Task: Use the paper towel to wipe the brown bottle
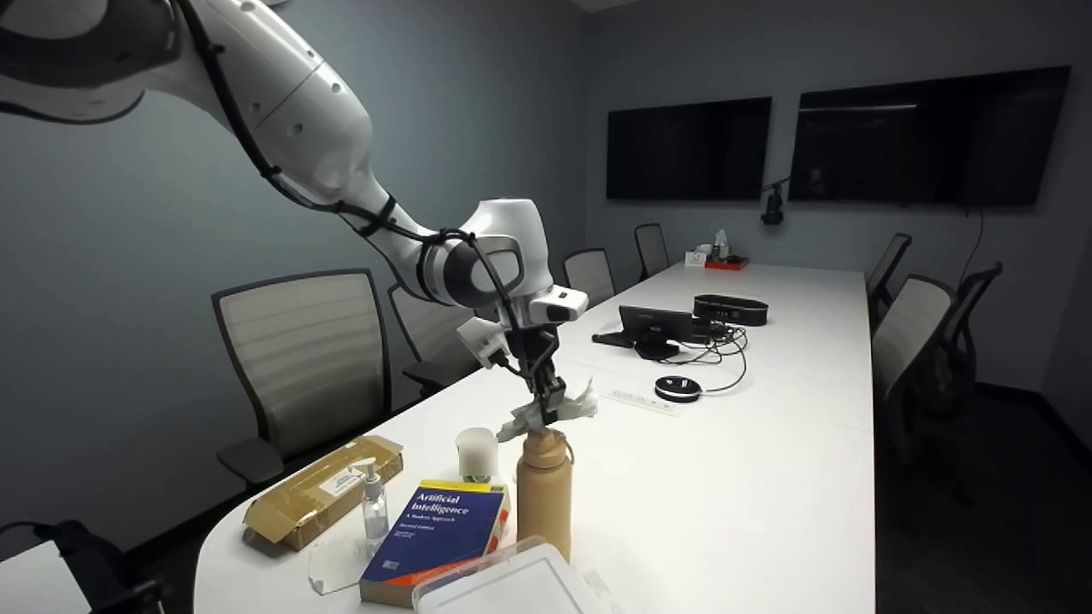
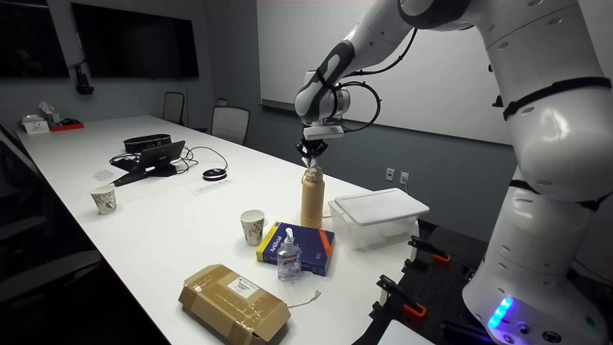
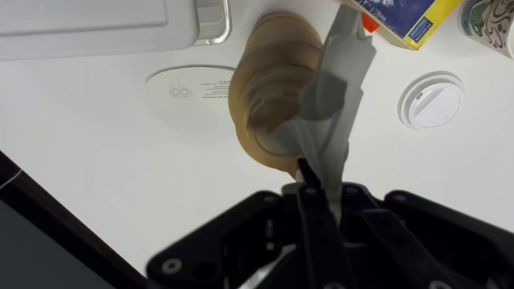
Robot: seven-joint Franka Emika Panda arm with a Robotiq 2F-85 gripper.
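Observation:
The brown bottle [image 1: 544, 505] stands upright on the white table, and it shows in both exterior views. Directly over its cap, my gripper [image 1: 547, 411] points down, shut on the crumpled white paper towel [image 3: 339, 86]. In the wrist view the towel comes out between the fingers and drapes across one side of the bottle [image 3: 277, 44] and its cap. An exterior view has the towel [image 2: 311, 163] at the very top of the bottle [image 2: 312, 203]. Whether the fingertips themselves touch the cap I cannot tell.
A blue book [image 2: 306, 242] lies close beside the bottle, with a sanitizer bottle [image 2: 289, 261] next to it. Around them are a patterned paper cup [image 2: 252, 228], a white lid [image 3: 432, 101], a clear lidded container [image 2: 378, 215] and a cardboard box [image 2: 234, 303].

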